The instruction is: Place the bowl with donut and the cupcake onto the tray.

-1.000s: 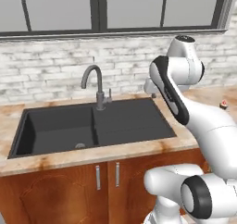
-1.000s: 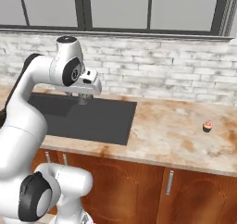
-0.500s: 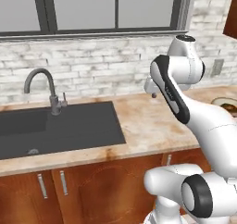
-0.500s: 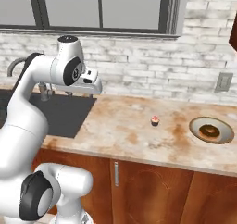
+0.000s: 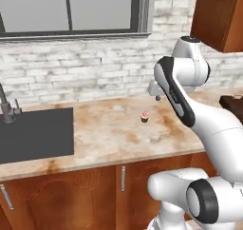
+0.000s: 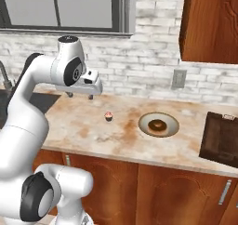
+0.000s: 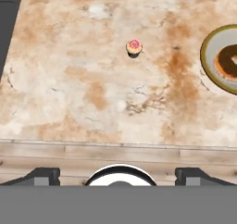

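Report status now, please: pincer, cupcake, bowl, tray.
Pincer open, empty, above counter. Pink-frosted cupcake and tan bowl with brown donut on counter. Dark wooden tray bare. Nothing blocking.

Pink-frosted cupcake (image 6: 108, 116); brown donut (image 6: 158, 124); tan-rimmed bowl (image 6: 173, 126); dark brown tray (image 6: 222, 140).

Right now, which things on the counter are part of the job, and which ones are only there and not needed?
Part of the job:
- cupcake
- bowl
- donut, lying in the bowl
- tray, at the counter's right end
- gripper, open and empty, above the counter

Not needed:
- sink
- faucet
- wall outlet
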